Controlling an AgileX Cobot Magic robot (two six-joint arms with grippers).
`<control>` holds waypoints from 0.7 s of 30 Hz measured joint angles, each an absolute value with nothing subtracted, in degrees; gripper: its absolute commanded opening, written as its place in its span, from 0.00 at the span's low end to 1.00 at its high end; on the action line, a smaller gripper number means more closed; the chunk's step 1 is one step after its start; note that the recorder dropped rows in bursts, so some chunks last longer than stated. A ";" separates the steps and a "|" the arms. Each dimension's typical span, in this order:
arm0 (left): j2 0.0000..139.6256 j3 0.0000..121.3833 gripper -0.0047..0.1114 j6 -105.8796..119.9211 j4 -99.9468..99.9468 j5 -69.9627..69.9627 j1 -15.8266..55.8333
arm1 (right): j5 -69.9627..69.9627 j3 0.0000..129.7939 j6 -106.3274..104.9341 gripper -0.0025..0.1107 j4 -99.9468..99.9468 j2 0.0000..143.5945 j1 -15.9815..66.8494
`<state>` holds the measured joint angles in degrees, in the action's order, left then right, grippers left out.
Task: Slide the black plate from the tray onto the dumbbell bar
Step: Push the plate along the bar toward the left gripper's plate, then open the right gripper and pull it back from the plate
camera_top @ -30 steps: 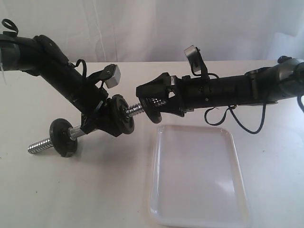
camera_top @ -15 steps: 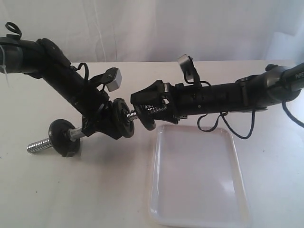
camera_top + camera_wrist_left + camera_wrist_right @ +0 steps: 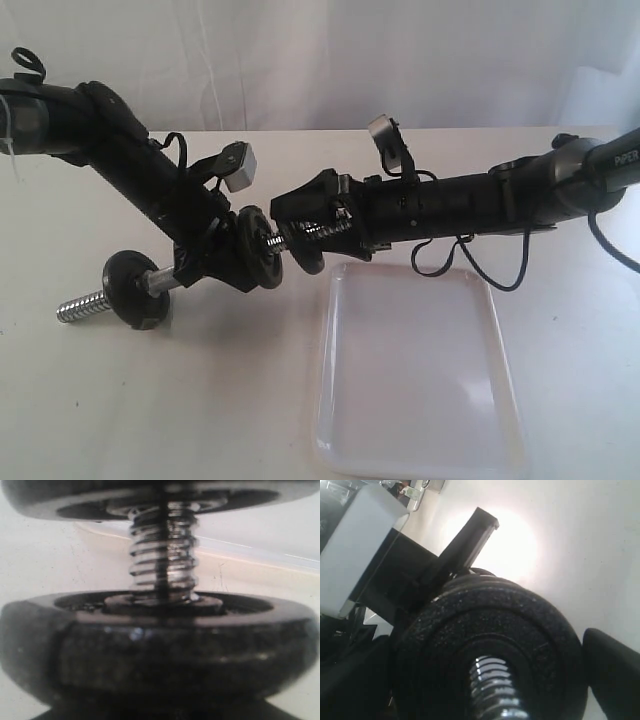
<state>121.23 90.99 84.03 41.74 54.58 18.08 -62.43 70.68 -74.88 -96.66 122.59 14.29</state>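
Note:
The dumbbell bar hangs tilted above the table, and my left gripper is shut on its smooth middle. Two black discs sit on it, one either side of that grip. My right gripper is shut on the black plate, which is threaded onto the bar's right end, a short gap from the inner disc. In the right wrist view the bar's thread comes through the black plate's hole. In the left wrist view the thread runs from the inner disc to the black plate.
The white tray lies on the table below and to the right of the grippers, with nothing in it. Its rim shows behind the thread in the left wrist view. The white tabletop spreads around it.
My right gripper has moved left with the black plate, sliding it further along the thread toward the inner disc. The left arm and bar have dipped slightly.

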 measured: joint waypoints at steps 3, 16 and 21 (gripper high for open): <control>121.23 90.99 0.04 84.03 41.74 54.58 18.08 | -62.21 70.68 -74.50 0.56 -96.66 122.59 14.29; 121.23 90.99 0.04 83.81 42.10 54.12 18.08 | -61.27 73.00 -69.78 0.78 -94.86 122.73 14.29; 121.23 90.99 0.04 83.81 42.10 53.99 18.08 | -61.04 73.44 -68.08 0.78 -94.30 122.73 14.29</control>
<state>121.23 90.99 83.81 42.10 53.99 18.08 -61.04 73.44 -68.08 -94.30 122.73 14.29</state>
